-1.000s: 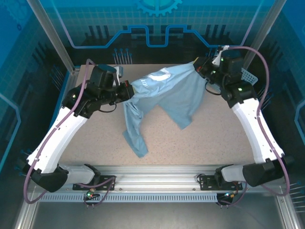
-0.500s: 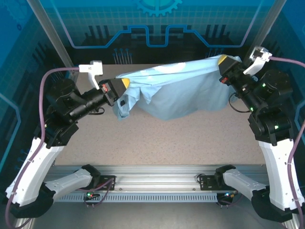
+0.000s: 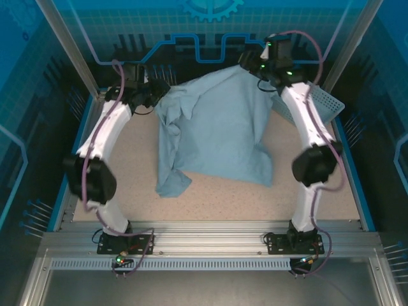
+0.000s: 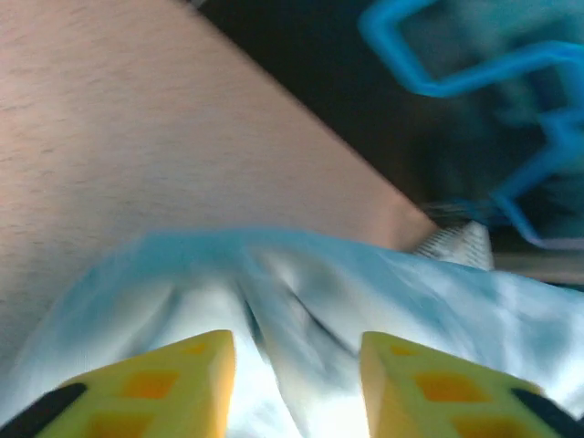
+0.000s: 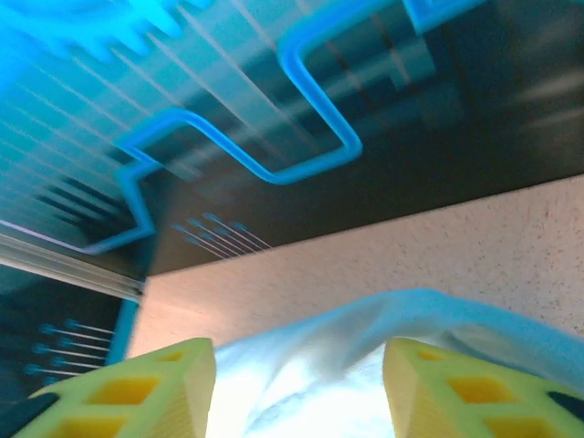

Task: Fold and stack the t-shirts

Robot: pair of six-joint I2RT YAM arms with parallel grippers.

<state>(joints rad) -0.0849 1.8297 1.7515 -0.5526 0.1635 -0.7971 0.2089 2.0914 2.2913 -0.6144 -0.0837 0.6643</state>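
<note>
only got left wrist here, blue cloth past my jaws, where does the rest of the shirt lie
Observer: the pale blue-grey cloth t-shirt is spread out over the speckled tan table, its far edge still in the air between both arms.
Operator: is it flat
Observer: no, its near left corner is bunched into a fold.
Operator: right jaws on it
Observer: the right jaws stand apart, with cloth lying past them.

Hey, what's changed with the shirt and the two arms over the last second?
Both arms swung out to the far edge of the table, and the t-shirt, which hung stretched between them, is now spread out over it, its far edge still in the air. The left gripper and right gripper, clamped on the cloth before, now have their jaws apart, apparently letting go. The basket at the far right stayed put.
</note>
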